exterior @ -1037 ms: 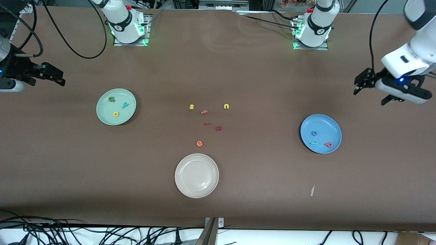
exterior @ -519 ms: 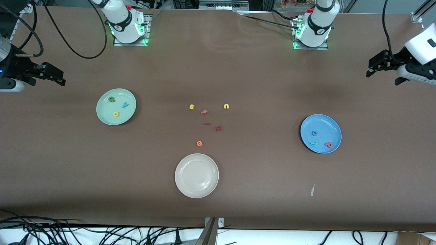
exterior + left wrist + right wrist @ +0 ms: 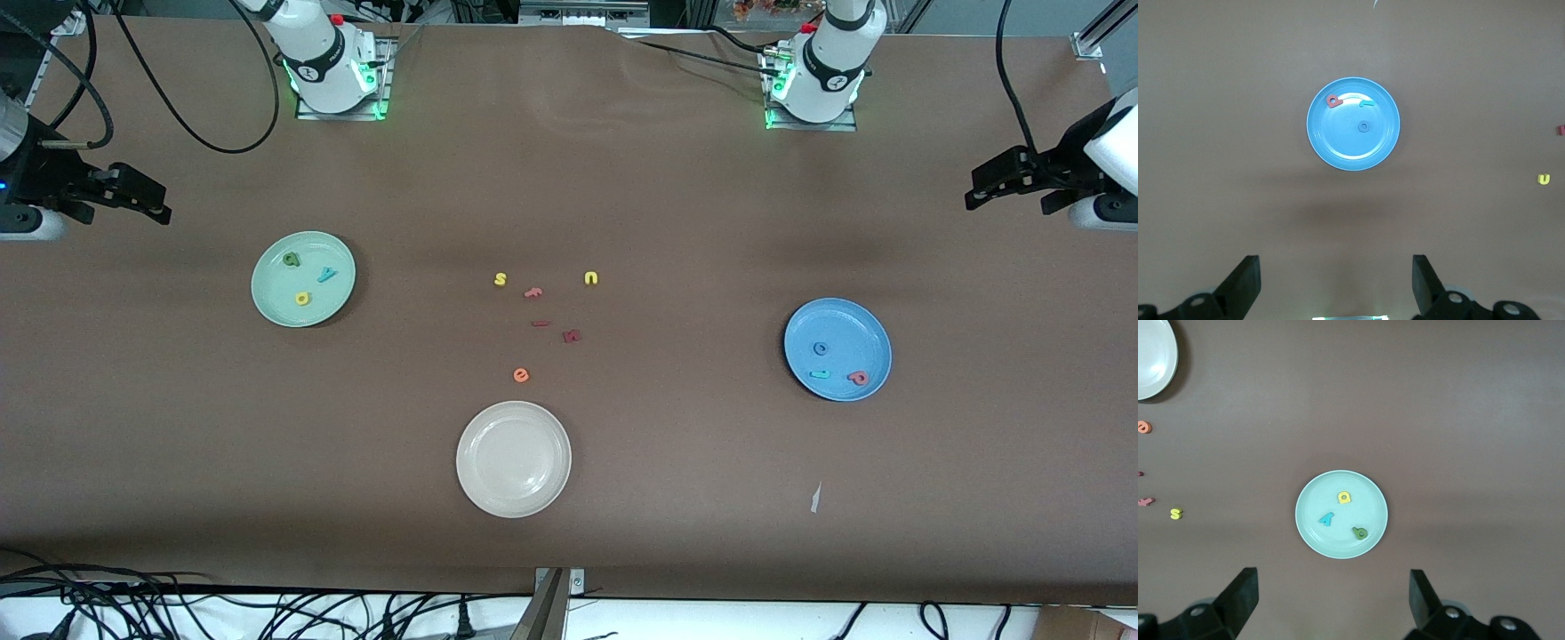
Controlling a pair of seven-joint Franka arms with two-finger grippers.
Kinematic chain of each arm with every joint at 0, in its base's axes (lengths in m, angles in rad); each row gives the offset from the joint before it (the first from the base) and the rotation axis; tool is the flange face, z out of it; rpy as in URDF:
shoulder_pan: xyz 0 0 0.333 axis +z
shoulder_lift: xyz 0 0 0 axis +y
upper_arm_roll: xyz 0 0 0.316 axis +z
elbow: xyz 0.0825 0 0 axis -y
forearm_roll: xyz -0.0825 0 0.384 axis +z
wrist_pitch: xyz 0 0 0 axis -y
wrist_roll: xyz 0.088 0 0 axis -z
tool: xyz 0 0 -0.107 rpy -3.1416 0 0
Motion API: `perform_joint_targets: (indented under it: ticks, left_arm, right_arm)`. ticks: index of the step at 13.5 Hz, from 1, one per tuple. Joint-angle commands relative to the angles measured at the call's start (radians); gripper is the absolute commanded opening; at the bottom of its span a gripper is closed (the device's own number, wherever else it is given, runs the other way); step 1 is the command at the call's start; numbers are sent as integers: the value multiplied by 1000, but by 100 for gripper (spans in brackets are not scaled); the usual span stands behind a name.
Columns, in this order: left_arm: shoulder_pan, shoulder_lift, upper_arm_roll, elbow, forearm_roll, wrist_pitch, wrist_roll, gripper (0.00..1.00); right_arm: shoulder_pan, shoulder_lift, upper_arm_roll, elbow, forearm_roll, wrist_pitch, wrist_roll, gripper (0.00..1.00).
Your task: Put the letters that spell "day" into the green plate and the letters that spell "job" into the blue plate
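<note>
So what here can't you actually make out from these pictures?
- Dark red letters between the plates, front view: too small to read.
- Left gripper, front view: arm cut off by the frame edge.
- Cream-white plate, right wrist view: cut off at the corner.
- Pale scrap on the table: too small to identify.

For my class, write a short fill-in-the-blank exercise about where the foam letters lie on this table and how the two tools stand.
1. The yellow d, dark green a and teal y lie in the ____ plate.
2. The blue plate holds ____ letters.
3. The cream-white plate holds ____ letters.
4. The left tool and the right tool both have their fingers ____.

Missing words: green; three; no; open
</note>
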Motion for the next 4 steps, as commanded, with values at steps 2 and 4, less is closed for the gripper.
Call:
perform_joint_targets:
  ticks: [2,4]
  left_arm:
    - [-14,30,-22,43,38,-28,-40,100]
    - [-22,30,-28,46,35,-22,-41,100]
  right_arm:
    - [0,-9,1,4,6,-14,-12,100]
    - [0,-9,1,4,8,-14,-12,100]
